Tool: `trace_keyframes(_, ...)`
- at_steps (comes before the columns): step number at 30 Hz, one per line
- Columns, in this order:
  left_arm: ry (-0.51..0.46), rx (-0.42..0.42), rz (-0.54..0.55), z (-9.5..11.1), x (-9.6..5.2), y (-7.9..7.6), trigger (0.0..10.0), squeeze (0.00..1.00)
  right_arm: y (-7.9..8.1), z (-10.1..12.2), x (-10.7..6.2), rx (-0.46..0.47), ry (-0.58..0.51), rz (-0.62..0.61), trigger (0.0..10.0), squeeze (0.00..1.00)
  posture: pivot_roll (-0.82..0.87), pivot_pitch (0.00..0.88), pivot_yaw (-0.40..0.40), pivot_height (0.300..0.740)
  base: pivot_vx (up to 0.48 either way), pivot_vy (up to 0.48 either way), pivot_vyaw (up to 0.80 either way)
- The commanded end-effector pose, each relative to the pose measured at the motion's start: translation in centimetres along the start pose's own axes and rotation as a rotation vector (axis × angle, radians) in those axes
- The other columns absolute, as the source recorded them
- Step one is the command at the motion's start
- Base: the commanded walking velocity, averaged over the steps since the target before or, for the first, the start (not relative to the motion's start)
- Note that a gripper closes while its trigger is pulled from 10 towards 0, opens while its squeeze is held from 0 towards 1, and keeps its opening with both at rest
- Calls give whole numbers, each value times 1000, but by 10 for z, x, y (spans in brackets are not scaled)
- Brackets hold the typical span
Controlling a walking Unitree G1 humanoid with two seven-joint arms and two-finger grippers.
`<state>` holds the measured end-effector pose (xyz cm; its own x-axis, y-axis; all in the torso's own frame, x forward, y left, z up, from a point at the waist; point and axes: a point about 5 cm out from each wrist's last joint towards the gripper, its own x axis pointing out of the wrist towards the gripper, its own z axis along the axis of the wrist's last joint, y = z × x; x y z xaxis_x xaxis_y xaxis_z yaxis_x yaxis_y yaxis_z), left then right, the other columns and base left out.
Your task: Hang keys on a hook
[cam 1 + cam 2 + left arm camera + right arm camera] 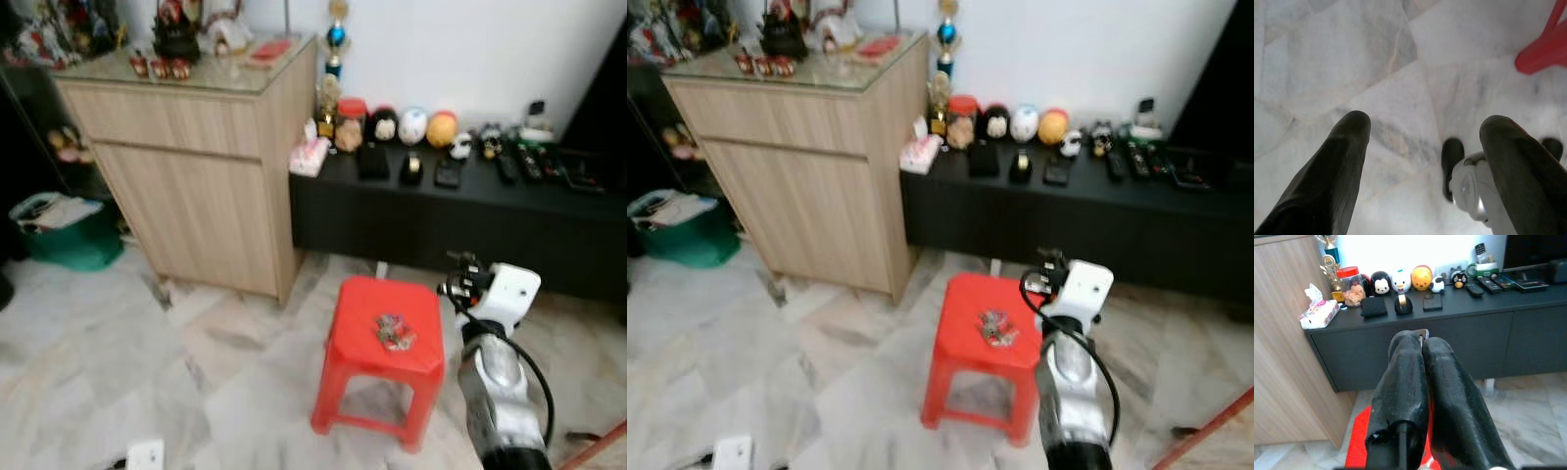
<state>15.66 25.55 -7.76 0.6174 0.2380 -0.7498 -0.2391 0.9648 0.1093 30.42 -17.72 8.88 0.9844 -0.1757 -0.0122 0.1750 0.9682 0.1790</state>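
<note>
A bunch of keys (394,333) lies on top of a red plastic stool (364,304) standing on the marble floor. My right arm (498,377) is raised just to the right of the stool, its wrist level with the stool's far right corner. In the right wrist view my right gripper (1422,340) is shut, its two black fingers pressed together and pointing at the low black console, above the stool's red top. A small metal glint shows at its tips. My left gripper (1425,127) hangs open above the floor, with a red stool leg (1542,49) off to one side.
A wooden cabinet (196,166) stands at the left behind the stool. The low black console (460,211) along the wall carries toys, a jar, a tissue pack and remotes. A green basket (64,235) sits at far left. A white part of my left gripper shows above the floor.
</note>
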Motion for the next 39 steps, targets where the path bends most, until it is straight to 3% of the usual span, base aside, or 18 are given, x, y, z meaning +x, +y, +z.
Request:
trace_keyframes(1,34,4,8,-5,-2,9,10000,0,3,4,2,2,-16,2,10000,0,-74,0,-20,740,-289,0,0)
trace_keyframes(7,57,-6,21,-10,-4,16,10000,0,0,2,1,-6,-8,0,10000,0,-89,0,-25,740,-295,0,0)
trace_keyframes(13,57,-19,12,-11,-4,15,10000,0,-15,2,0,-44,1,-33,10000,0,-80,0,-37,740,-298,0,0)
trace_keyframes(16,54,-31,5,-12,-4,13,10000,0,-20,0,0,-88,19,-35,10000,0,-70,0,-57,740,-301,0,0)
trace_keyframes(17,57,-41,6,-14,-5,12,10000,0,-22,-2,0,-148,40,-38,10000,0,-74,0,-62,740,-304,0,0)
trace_keyframes(21,72,-60,8,-21,-6,8,10000,0,-23,1,-2,-244,20,-39,10000,0,-62,0,-76,740,-301,0,0)
trace_keyframes(22,72,-60,8,-21,-6,8,10000,0,-23,1,-2,-244,20,-39,10000,0,-62,0,-76,740,-304,0,0)
trace_keyframes(23,75,-64,4,-24,-7,4,10000,0,-30,0,-3,-234,23,-146,10000,0,-54,0,-81,740,-307,0,0)
trace_keyframes(27,76,-66,8,-26,-8,1,10000,0,-41,-1,-5,-164,33,-329,10000,0,-51,0,-82,740,-137,0,0)
trace_keyframes(31,76,-67,8,-26,-8,0,10000,0,-41,2,-7,-167,9,-353,10000,0,-48,0,-79,740,0,0,0)
trace_keyframes(34,83,-66,3,-29,-8,-2,10000,0,-55,5,-9,-155,-2,-456,10000,0,-49,0,-73,740,0,0,0)
trace_keyframes(39,92,-63,-2,-31,-9,-2,10000,0,-60,7,-9,-144,-4,-481,10000,0,-48,0,-66,740,0,0,0)
